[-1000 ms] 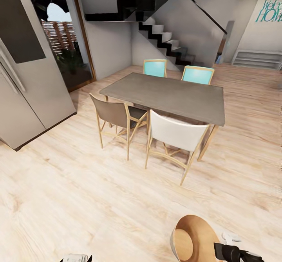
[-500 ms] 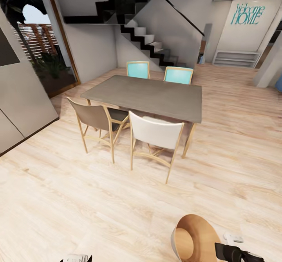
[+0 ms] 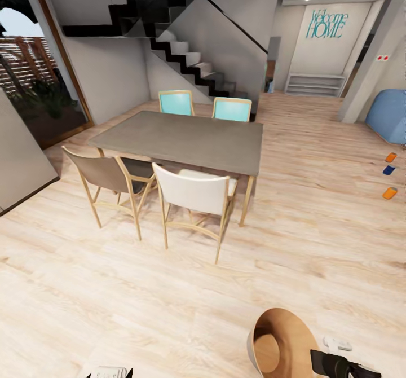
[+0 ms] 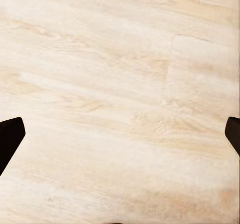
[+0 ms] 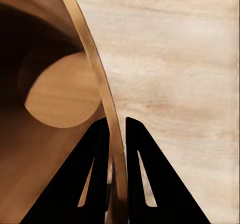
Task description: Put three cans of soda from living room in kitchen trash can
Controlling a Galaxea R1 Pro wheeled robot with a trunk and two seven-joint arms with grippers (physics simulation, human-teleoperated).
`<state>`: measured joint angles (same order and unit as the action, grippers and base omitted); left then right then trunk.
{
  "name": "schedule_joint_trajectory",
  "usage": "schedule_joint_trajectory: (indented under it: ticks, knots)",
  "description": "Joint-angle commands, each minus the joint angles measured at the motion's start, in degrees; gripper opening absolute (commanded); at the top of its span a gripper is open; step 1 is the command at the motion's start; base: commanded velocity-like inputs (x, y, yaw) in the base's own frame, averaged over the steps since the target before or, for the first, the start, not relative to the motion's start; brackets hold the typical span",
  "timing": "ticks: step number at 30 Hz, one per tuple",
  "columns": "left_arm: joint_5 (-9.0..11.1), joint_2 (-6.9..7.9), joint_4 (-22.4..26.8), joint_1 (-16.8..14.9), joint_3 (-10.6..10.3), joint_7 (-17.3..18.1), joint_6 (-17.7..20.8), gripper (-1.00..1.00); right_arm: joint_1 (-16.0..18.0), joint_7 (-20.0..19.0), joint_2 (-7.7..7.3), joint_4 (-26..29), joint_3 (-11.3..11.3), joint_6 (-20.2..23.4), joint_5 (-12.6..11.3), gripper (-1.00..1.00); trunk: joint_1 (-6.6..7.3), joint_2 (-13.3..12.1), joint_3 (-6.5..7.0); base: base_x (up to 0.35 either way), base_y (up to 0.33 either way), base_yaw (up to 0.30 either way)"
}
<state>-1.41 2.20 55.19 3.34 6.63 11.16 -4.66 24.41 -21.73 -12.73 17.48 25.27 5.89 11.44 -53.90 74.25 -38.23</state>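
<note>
The right gripper is clamped on the rim of the trash can, one black finger inside the wall and one outside, with the thin brown rim pinched between them. In the head view the can hangs low at the right of the frame, tipped so that its brown interior and round pale wooden bottom face the camera. The right wrist view looks straight down the inside of the can to that same round bottom, with light wood floor passing beside the rim.

The left gripper is spread wide: its two dark fingertips sit at opposite edges of the left wrist view with nothing between them but bare floor planks.

Ahead stands a grey dining table with four chairs: a brown one and a white one on the near side, two turquoise ones on the far side. Behind it a black-and-white staircase climbs along the wall.

Far to the right, three soda cans lie on the floor (well apart from the robot): an orange one, a dark blue one and another orange one, in a loose line near the light blue sofa. A wall beyond carries teal "Welcome HOME" lettering.
</note>
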Motion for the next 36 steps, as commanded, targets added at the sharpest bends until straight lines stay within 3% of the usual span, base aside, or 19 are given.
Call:
schedule_joint_trajectory:
  ticks: [1,7,16,28,36]
  knots:
    - [0.0,0.0,0.0,0.0,0.0,0.0,0.0,1.0,0.02,-0.34,0.05,0.02,0.11,0.08,-0.47,-1.0,0.0,0.0,0.0,0.0,-0.287,-0.006]
    - [0.0,0.0,0.0,0.0,0.0,0.0,-0.04,1.0,0.02,-0.34,0.1,0.01,0.11,0.08,-0.49,-1.0,0.0,0.0,0.01,0.0,-0.287,-0.043]
    - [0.0,0.0,0.01,0.0,0.04,0.25,-0.06,1.0,0.02,-0.34,0.14,0.01,0.13,0.08,-0.54,-1.0,0.0,0.0,0.01,0.036,-0.278,-0.234]
    - [0.0,0.0,0.01,0.0,0.05,0.35,0.18,1.0,0.02,-0.34,0.16,0.01,0.12,0.08,-0.54,-1.0,0.0,0.0,0.01,0.278,-0.08,-0.245]
    - [0.01,0.0,0.01,0.0,0.02,0.35,0.01,1.0,0.02,-0.34,0.16,0.0,0.06,-0.65,-0.42,-1.0,0.0,0.0,0.01,0.326,-0.005,-0.048]
